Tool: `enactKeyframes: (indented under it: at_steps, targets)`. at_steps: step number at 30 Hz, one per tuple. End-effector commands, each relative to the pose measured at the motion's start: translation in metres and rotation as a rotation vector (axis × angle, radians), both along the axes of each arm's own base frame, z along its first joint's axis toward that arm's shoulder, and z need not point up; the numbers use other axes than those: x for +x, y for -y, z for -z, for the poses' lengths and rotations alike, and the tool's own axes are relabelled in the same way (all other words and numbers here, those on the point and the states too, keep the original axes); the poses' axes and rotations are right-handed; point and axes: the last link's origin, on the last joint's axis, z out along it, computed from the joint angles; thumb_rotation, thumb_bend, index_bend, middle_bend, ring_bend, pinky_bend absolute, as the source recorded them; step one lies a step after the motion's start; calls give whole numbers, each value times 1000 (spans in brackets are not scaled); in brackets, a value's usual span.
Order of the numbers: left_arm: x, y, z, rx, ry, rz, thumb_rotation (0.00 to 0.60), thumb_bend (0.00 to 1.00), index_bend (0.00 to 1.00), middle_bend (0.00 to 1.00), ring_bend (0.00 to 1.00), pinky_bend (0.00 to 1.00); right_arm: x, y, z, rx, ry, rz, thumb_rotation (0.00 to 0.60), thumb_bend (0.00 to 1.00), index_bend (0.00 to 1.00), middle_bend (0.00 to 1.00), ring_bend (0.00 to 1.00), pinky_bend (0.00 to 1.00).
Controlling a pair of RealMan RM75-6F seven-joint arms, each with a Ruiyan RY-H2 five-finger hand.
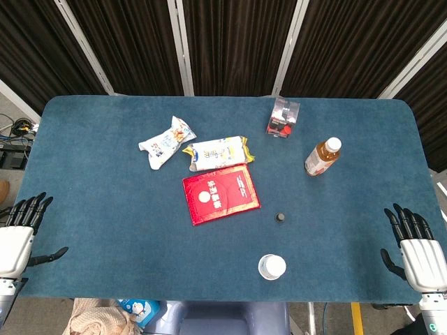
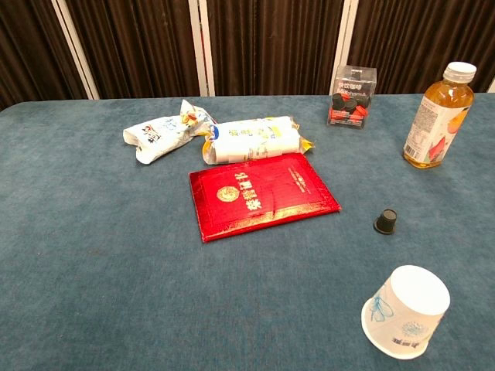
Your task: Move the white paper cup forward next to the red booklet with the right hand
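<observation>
Nearest of all, at the near edge of the blue worktop [image 1: 105,209], stands the white paper cup [image 2: 406,311], which looks to be set upside down with its wide rim on the cloth, though that is hard to confirm. It sits well apart from the red booklet [image 2: 261,193], which lies flat further from the camera and to the left, near the middle of the worktop. A small dark cap [image 2: 386,220] rests between them, a little right of the booklet. Behind the booklet lie two snack packets [image 1: 192,148], and at the far right stand a tea bottle [image 2: 437,116] and a small clear box [image 2: 353,95]. The right robot hand [image 1: 415,244] hovers at the right edge with fingers spread, holding nothing and nowhere near the cup; the left robot hand [image 1: 21,227] is likewise open at the left edge. By this showing the task has not begun: reaching, grasping, carrying forward and setting down beside the booklet all remain.
</observation>
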Motion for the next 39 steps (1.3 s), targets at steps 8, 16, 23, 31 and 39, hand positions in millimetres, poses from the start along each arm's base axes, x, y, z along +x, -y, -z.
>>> enactKeyframes:
  at_steps: [8,16,23,31,39]
  targets:
    - [0,1,0,0,1,-2,600,0,0,0,0,18,3,0,1,14,16,-20,600,390,0,0,0,87]
    - [1,-1,0,0,5,-5,600,0,0,0,0,18,25,-3,10,185,59,-218,600,356,0,0,0,87]
    - [-2,-2,1,-1,4,-11,600,0,0,0,0,18,44,3,28,354,71,-404,600,355,0,0,0,99]
    - [-1,-1,1,-1,-2,-9,600,0,0,0,0,18,62,5,51,504,67,-508,600,354,0,0,46,238]
    - [-1,-1,1,-2,-7,-13,600,0,0,0,0,18,80,6,81,608,28,-495,600,355,0,0,67,254]
